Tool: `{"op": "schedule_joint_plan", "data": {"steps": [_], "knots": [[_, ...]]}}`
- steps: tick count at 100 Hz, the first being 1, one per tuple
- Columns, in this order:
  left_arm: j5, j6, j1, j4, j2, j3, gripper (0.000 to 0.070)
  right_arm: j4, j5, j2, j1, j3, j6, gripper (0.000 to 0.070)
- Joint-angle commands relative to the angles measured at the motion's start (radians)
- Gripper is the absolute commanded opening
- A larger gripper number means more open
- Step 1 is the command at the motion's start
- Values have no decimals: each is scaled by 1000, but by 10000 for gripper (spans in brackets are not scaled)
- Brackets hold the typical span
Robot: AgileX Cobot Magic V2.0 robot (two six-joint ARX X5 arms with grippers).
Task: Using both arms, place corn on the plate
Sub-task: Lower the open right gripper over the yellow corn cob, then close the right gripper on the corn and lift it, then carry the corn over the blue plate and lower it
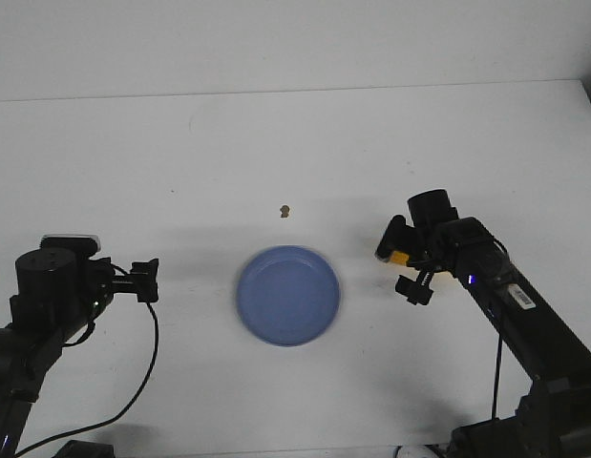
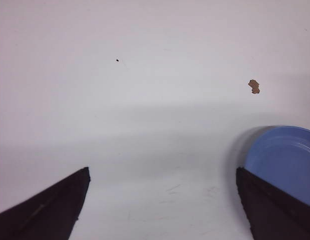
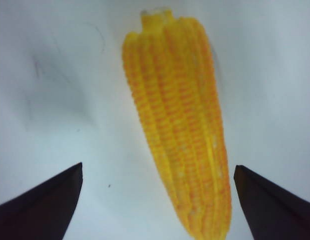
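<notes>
We see the left tool point(image 2: 162, 205) spread wide, its two dark fingers point(image 2: 49, 210) apart over the white counter point(image 2: 144, 100). The blue plate point(image 2: 285, 160) sits just beside one finger, partly behind it. A brown speck point(image 2: 254, 86) lies near the plate, clear of its rim.

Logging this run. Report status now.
Left gripper open, empty, beside plate. Right gripper open over corn, not gripping. Plate bare; brown speck clear of path.
</notes>
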Motion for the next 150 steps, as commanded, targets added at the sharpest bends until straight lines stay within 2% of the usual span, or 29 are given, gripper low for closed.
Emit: {"op": "schedule_joint_plan", "data": {"steps": [1, 19, 25, 29, 44, 49, 53, 81, 110, 125, 150], "knots": [[3, -4, -4, 2, 8, 8, 585, 14, -11, 38, -6, 14, -18, 635], [3, -4, -4, -1, 8, 8, 585, 59, -40, 87, -40, 14, -18, 634], [3, -3, -4, -4, 8, 8, 585, 59, -39, 99, -49, 14, -18, 611], [3, -3, -4, -6, 8, 8, 585, 55, -45, 103, -54, 14, -18, 543], [2, -3, -4, -13, 8, 8, 585, 45, -64, 103, -61, 14, -17, 171], [2, -3, -4, -13, 8, 8, 585, 45, -72, 103, -61, 14, -11, 94], [2, -3, -4, -12, 8, 8, 585, 45, -80, 103, -61, 16, 0, 67], [3, -3, -4, -12, 8, 8, 585, -8, -96, 47, 2, 73, 115, 65], [3, -3, -4, -15, 8, 8, 585, -127, -275, -75, 175, 169, 238, 65], [2, -3, -4, -19, 8, 8, 585, -125, -345, -75, 273, 172, 284, 67], [2, -3, -4, -19, 8, 8, 585, -29, -366, 5, 378, 172, 327, 68]]}}
